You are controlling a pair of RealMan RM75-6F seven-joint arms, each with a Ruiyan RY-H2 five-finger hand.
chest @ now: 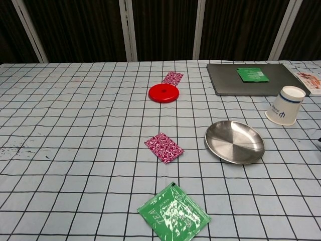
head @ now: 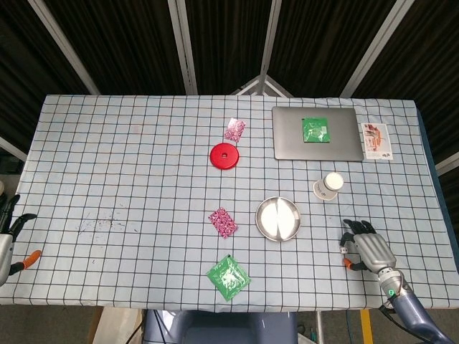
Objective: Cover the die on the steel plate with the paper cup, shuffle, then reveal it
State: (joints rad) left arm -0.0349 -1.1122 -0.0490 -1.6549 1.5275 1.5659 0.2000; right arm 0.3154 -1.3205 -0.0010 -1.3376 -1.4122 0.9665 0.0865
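Two hands are mine, and both are at the bottom edges of the head view. My right hand (head: 367, 247) lies low at the lower right, fingers curled in, the small white die between thumb and index finger. My left hand (head: 8, 233) is at the lower left edge, fingers apart and empty. Up and left from my right hand sits the steel plate (head: 278, 218), with the paper cup (head: 328, 186) upside down just beside it, toward the upper right. I see no die on the plate. I judge that covering, shuffling and revealing are all still to do.

Left hand (head: 7, 233) cut by frame edge — die at right hand's fingertips.
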